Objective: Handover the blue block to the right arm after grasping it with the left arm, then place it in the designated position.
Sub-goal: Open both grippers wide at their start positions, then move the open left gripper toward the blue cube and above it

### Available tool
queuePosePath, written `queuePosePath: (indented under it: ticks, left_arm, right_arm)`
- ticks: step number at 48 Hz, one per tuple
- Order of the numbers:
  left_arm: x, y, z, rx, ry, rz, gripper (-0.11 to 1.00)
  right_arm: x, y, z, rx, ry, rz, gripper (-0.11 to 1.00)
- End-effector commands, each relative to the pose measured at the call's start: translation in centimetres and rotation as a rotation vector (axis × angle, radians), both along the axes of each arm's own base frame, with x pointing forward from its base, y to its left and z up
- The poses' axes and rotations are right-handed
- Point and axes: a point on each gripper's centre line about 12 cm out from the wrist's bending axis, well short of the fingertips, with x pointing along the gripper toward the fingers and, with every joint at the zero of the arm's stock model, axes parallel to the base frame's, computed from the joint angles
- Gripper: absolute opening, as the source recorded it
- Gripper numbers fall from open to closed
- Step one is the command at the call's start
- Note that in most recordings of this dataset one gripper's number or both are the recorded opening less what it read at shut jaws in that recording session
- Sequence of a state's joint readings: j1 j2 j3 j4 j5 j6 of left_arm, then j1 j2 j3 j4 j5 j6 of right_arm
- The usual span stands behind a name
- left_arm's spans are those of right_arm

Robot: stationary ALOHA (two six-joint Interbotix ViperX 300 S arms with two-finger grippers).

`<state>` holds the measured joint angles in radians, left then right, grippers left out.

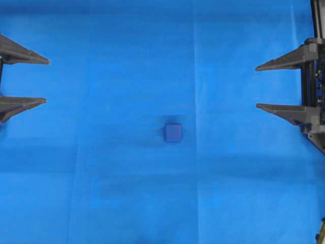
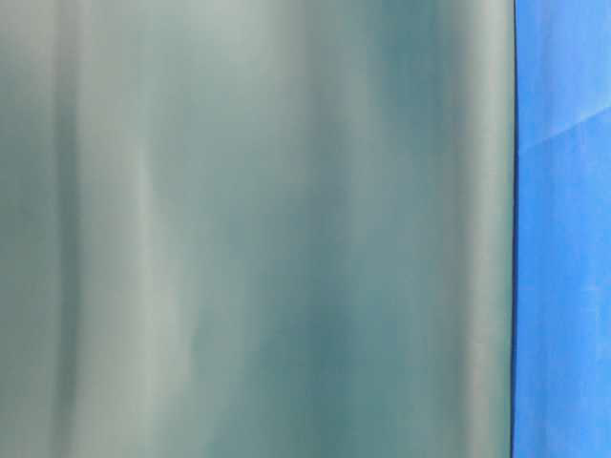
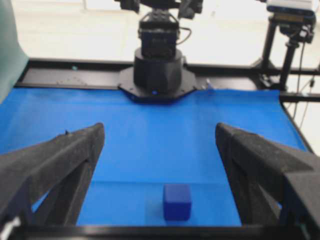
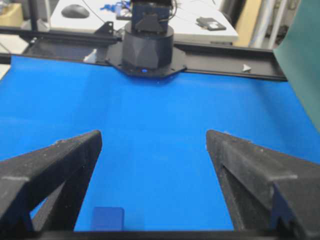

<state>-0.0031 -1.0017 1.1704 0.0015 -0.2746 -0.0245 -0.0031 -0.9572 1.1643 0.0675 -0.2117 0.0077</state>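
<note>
A bright blue cloth [image 1: 101, 193] covers the whole work surface, flat apart from faint fold lines. The table-level view is almost filled by a blurred grey-green sheet [image 2: 258, 229], with only a strip of the cloth showing at its right edge, so it adds nothing about the arms or the block.

The left gripper [image 1: 45, 81] sits at the left edge of the overhead view, its two pointed fingers spread wide with nothing between them. The right gripper [image 1: 258, 86] mirrors it at the opposite edge, likewise spread and empty. Both are well apart from the middle of the cloth. Each wrist view looks across the cloth to the round black base of the opposite arm [image 3: 157, 70].

The blue block [image 1: 173, 132] lies alone on the cloth, slightly right of centre in the overhead view and nearer the right gripper than the left. It shows low between the left gripper's fingers in the left wrist view and at the bottom edge of the right wrist view.

By the look of it, nothing of the task is done: the grasp by the left arm, the handover and the placing all remain. No marked target spot is visible on the cloth.
</note>
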Motion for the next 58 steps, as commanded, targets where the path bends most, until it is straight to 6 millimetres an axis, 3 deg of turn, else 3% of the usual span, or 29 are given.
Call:
queuePosePath:
  ticks: [1,11,31,58]
  left_arm:
    - [0.2,0.0,0.6,0.0,-0.014,-0.002,0.93]
    - [1.4,0.0,0.4,0.0,0.0,-0.003,0.93]
    - [6.9,-0.1,0.6,0.0,-0.008,-0.003,0.93]
    - [18.4,-0.1,1.7,0.006,0.057,-0.002,0.93]
  right_arm:
    - [0.2,-0.1,1.0,0.003,-0.028,-0.004,0.98]
    - [0.3,-0.1,1.2,0.003,-0.04,-0.007,0.98]
    - [0.3,-0.2,1.3,0.002,-0.046,-0.012,0.98]
    - [0.4,-0.2,1.3,0.002,-0.043,-0.013,0.98]
